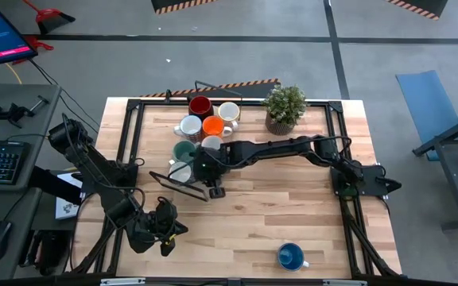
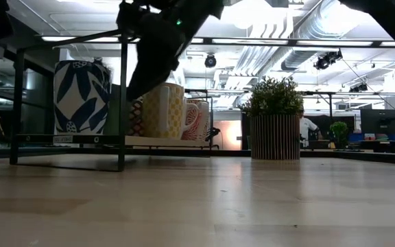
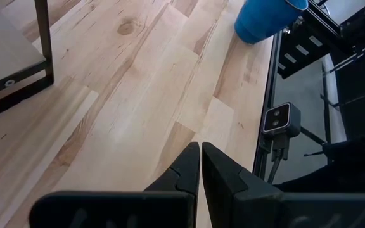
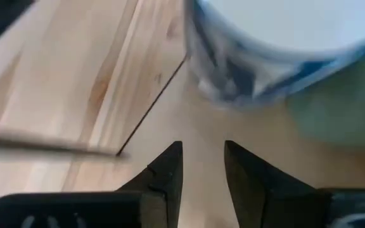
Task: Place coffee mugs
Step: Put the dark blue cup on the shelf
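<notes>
You've got most of the mugs bunched together at the far middle of the tabletop (image 1: pixel 293 206). The dark red mug (image 1: pixel 200 106) and a cream mug (image 1: pixel 229 112) sit farthest back, side by side. Just in front are a white mug (image 1: pixel 189 126) and the orange mug (image 1: pixel 213 125), touching or nearly so. Nearer still are the teal-green mug (image 1: pixel 184 151) and another white mug (image 1: pixel 180 171) — both partly hidden under the arm. All look upright. The blue mug (image 1: pixel 290 256) stands alone, well apart, by the near edge.
</notes>
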Action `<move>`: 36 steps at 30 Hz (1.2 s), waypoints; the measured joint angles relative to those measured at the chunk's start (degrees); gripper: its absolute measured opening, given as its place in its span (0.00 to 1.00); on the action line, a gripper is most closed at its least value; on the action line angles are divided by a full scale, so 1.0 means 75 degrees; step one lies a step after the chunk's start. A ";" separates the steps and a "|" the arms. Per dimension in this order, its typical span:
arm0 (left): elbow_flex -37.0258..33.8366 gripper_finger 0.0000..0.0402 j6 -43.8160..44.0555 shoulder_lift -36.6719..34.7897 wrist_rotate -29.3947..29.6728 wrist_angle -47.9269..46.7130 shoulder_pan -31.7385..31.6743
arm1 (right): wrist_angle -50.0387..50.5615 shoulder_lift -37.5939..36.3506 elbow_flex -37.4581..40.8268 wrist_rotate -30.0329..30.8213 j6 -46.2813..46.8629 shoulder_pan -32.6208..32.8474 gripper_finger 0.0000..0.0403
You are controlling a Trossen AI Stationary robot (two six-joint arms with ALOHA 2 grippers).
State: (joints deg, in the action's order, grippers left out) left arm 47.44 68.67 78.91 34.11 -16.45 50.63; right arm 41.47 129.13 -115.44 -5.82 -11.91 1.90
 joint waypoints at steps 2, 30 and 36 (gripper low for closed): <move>0.0000 0.02 -0.0024 0.0000 0.0000 0.0000 0.0003 | 0.0240 -0.0095 -0.0009 0.0016 0.0142 0.0046 0.23; 0.0000 0.02 0.0527 0.0000 -0.0396 0.0001 -0.0015 | 0.4745 -0.5552 0.0301 0.1470 0.2034 0.1390 0.23; 0.0000 0.02 0.0498 0.0000 -0.0338 0.0148 -0.0020 | 0.1434 -0.7801 0.4421 0.1846 0.2752 0.2007 0.23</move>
State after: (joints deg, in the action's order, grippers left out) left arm 47.44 72.40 78.91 31.57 -15.33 50.48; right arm 52.23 70.63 -82.28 8.02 8.73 16.95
